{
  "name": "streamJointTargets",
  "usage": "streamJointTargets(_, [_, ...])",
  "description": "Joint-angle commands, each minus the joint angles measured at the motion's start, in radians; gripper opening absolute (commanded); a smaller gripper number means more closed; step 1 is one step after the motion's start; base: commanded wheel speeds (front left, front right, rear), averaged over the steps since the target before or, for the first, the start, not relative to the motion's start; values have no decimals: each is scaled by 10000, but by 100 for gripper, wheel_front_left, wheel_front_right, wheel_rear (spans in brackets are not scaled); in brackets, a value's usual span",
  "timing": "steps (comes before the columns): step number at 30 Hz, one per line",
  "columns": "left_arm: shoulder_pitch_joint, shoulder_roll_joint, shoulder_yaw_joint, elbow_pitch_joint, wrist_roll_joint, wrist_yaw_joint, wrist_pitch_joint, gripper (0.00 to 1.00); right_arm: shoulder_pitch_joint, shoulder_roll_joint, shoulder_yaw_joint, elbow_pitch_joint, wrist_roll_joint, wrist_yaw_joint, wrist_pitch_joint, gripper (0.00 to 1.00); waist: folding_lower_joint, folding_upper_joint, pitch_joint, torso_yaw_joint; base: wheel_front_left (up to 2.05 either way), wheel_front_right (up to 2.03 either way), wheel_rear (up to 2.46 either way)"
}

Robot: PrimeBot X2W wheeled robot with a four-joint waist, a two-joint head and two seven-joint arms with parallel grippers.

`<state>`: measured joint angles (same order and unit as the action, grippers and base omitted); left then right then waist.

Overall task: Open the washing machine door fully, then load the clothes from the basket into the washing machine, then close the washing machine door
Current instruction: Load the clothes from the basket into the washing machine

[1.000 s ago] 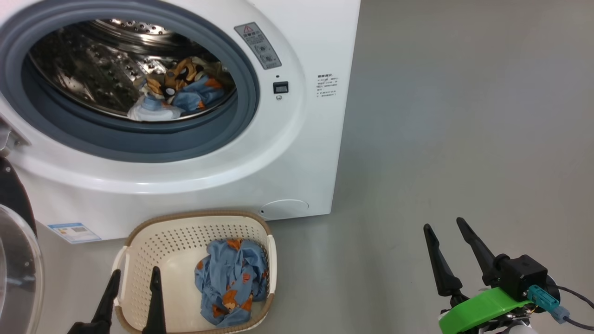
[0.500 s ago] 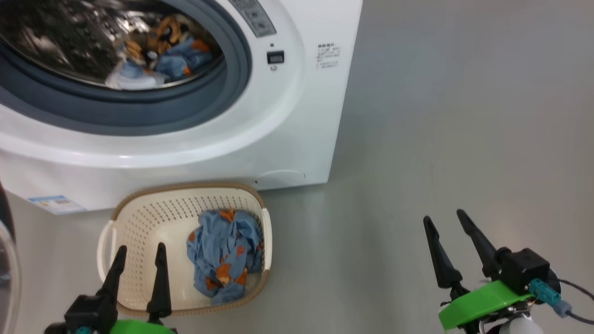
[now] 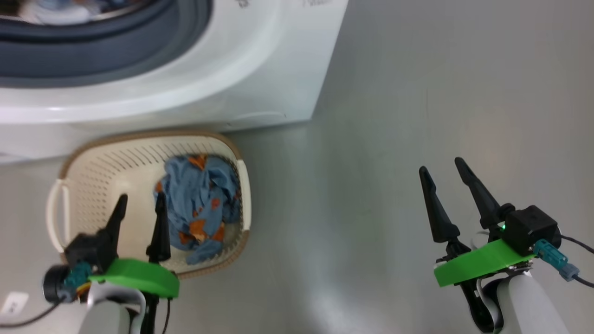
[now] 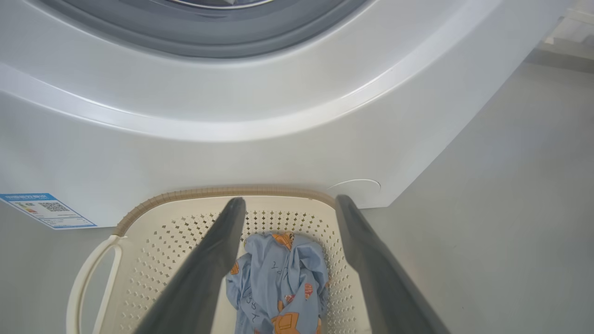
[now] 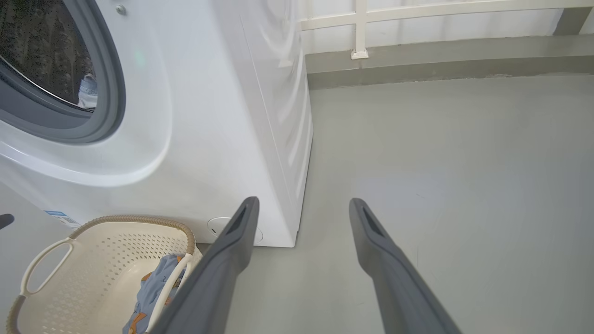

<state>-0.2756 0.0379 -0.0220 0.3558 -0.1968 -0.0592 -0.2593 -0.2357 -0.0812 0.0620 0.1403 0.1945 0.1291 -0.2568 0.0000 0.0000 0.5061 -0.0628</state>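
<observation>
A: Where does the left gripper (image 3: 141, 197) stand?

B: Lower left of the head view, over the basket (image 3: 139, 135), its two dark fingers spread wide with nothing between them. Its own wrist view has the left gripper (image 4: 290, 199) with the blue garment (image 4: 283, 273) in the gap below the fingers.

A: And the right gripper (image 3: 441, 165)?

B: Lower right, jaws just as wide and empty, above bare grey floor (image 3: 417, 93), well apart from the basket.

A: How does the basket lie?

B: On the floor against the foot of the washing machine (image 3: 185, 93). Its long axis runs left to right across the head view, along the machine's front, with a handle (image 3: 53, 218) at the left end. The blue garment (image 3: 199, 199) is bunched in the right half, its length running top to bottom of the frame.

A: What do the wrist views add?

B: The left one gives the blue label sticker (image 4: 46, 211) at the machine's lower left and a round cover (image 4: 355, 185) at its lower right. The right wrist view, past the right gripper (image 5: 304, 200), looks into the dark drum (image 5: 41, 46) at upper left, where a pale blue cloth (image 5: 87, 90) lies behind the gasket (image 5: 109, 93), and it takes in the machine's side panel and a white rail (image 5: 357, 28) along the top. The head view has the gasket (image 3: 116, 60) blurred at its top left.
</observation>
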Motion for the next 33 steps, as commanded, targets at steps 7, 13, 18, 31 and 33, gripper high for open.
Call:
streamJointTargets(7, [-1265,149,490,1294,322,-277,-24,100,-239,62,202,-337,132,16,-49,100,0,0,1976,-709,0,0,0])
streamJointTargets(13, [-2537,442,373,3023,312,-527,-24,100,-469,157,352,-432,211,16,-49,100,0,0,2753,-977,0,0,0])
streamJointTargets(18, [-3310,709,317,4336,298,-589,-24,100,-603,210,332,-467,255,16,-49,100,0,0,3307,-1075,0,0,0])
streamJointTargets(31, [-5231,1563,-23,7155,174,-677,863,100,-821,297,561,-501,485,16,-49,100,0,0,4283,-1433,0,0,0])
streamJointTargets(33, [-5482,1668,-170,7353,175,-691,1049,100,-817,302,580,-484,539,16,-49,100,0,0,4381,-1504,0,0,0])
